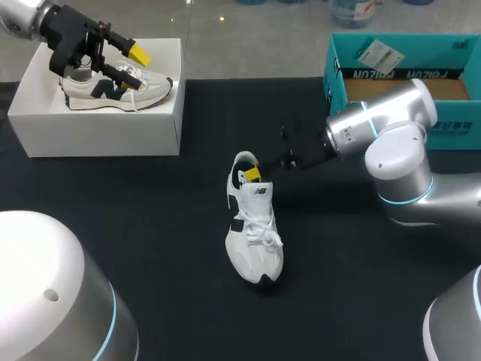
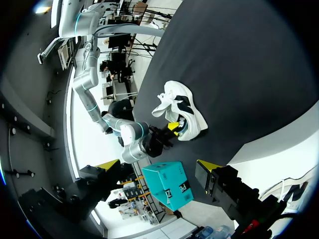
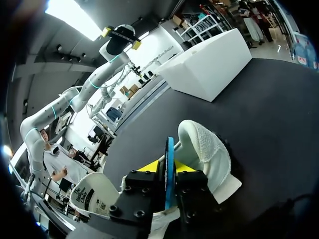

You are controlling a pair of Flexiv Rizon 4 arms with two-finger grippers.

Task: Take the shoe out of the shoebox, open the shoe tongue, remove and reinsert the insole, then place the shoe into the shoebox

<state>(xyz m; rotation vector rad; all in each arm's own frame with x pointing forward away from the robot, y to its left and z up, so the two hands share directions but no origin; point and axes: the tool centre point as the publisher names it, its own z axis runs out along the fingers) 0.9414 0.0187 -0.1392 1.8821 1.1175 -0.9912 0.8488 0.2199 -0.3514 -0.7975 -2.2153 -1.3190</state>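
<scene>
- A white shoe (image 1: 254, 233) with dark trim lies on the black mat (image 1: 150, 248) near the middle of the table. Its heel is at 12 o'clock and its toe at 6 o'clock in the head view, with the white laces loose over the top.
- The right pincer (image 1: 254, 173) comes in from 3 o'clock and sits at the heel opening of that shoe.
- In the right wrist view, the right pincer (image 3: 167, 169) is clenched on a thin blue insole (image 3: 169, 149). The insole stands on edge with a yellow fingertip pressed to each face, just beside the shoe's padded heel (image 3: 207, 154). Its lower end is hidden behind the pincer body, so I cannot tell how much of it remains inside the shoe.
- The white shoebox (image 1: 105, 131) stands at 10 o'clock from the shoe, well apart from it, with no lid on it.
- A second shoe (image 1: 113, 90), white and grey with dark side marks, lies on its side inside the shoebox.
- The left pincer (image 1: 131, 62) hangs over the shoebox well above the second shoe. It is released, with its fingers spread and nothing between them.
- A teal box (image 1: 398, 68) sits at 2 o'clock from the shoe, behind the right arm.
- From the left wrist view, the shoe (image 2: 182, 112) lies on the mat with the right arm at its heel.
</scene>
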